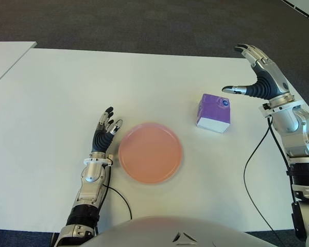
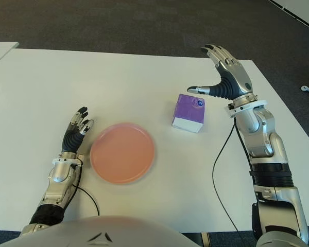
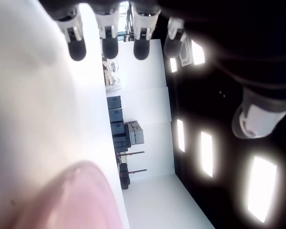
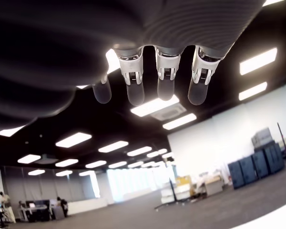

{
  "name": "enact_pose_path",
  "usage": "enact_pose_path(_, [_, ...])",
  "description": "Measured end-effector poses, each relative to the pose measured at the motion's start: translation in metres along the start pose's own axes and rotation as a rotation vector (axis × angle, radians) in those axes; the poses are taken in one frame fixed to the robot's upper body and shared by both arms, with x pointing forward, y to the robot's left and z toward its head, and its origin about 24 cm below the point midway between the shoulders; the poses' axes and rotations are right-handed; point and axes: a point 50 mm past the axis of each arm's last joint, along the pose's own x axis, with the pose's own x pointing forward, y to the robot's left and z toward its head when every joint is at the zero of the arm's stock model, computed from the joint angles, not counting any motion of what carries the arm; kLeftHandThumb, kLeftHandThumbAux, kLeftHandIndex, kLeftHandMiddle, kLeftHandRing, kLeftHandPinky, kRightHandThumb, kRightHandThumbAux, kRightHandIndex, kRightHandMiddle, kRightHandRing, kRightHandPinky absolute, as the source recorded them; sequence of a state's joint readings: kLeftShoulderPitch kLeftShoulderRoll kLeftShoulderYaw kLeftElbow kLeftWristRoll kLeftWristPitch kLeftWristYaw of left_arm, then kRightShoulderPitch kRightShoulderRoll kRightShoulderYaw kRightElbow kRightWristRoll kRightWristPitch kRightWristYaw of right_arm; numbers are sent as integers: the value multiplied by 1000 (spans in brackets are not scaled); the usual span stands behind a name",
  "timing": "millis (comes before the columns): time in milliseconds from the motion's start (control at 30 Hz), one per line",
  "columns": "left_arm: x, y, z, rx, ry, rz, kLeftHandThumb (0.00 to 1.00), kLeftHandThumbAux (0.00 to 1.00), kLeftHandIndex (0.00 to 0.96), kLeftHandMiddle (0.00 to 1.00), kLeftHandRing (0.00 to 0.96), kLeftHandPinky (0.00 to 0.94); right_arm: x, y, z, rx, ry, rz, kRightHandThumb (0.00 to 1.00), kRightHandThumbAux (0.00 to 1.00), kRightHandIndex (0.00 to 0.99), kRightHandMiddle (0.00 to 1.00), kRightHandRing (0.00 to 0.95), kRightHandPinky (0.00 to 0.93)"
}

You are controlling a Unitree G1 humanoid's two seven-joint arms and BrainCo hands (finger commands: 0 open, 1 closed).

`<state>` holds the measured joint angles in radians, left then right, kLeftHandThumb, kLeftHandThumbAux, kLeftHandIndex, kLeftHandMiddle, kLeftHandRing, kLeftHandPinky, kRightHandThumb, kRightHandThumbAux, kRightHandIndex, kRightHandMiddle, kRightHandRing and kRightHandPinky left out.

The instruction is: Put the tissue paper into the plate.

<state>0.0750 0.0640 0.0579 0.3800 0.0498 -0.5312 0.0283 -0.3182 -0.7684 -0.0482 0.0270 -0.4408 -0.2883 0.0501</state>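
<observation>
A purple and white tissue pack (image 1: 213,112) stands on the white table (image 1: 67,92), to the right of the round pink plate (image 1: 150,152). My right hand (image 1: 255,72) is raised above the table just right of the pack, fingers spread and thumb pointing toward it, holding nothing. The right wrist view shows only its straight fingers (image 4: 166,78) against the room. My left hand (image 1: 105,128) shows just left of the plate with fingers extended and nothing in it; the left wrist view has the plate's rim (image 3: 81,200) near it.
A second white table (image 1: 5,56) adjoins at the far left. Dark carpet (image 1: 144,20) lies beyond the far edge. A black cable (image 1: 255,170) hangs from my right arm over the table's right side.
</observation>
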Motion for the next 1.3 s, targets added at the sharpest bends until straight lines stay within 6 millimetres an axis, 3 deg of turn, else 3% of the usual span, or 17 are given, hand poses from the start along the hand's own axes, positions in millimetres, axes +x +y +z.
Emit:
enact_pose_path(533, [0, 1, 0, 0, -6, 3, 0, 462, 0, 0, 0, 0, -9, 18, -3, -66, 21, 156, 249, 407, 0, 0, 0, 0])
enact_pose_path(900, [-1, 1, 0, -3, -7, 5, 0, 459, 0, 0, 0, 0, -14, 26, -2, -165, -20, 150, 174, 409, 0, 0, 0, 0])
enact_pose_path(1167, [0, 1, 1, -7, -8, 7, 0, 458, 0, 0, 0, 0, -31, 77, -33, -128, 42, 319, 167, 379, 0, 0, 0, 0])
enact_pose_path(1300, [0, 1, 0, -8, -3, 8, 0, 456, 0, 0, 0, 0, -41, 95, -36, -82, 41, 437, 170, 375, 0, 0, 0, 0])
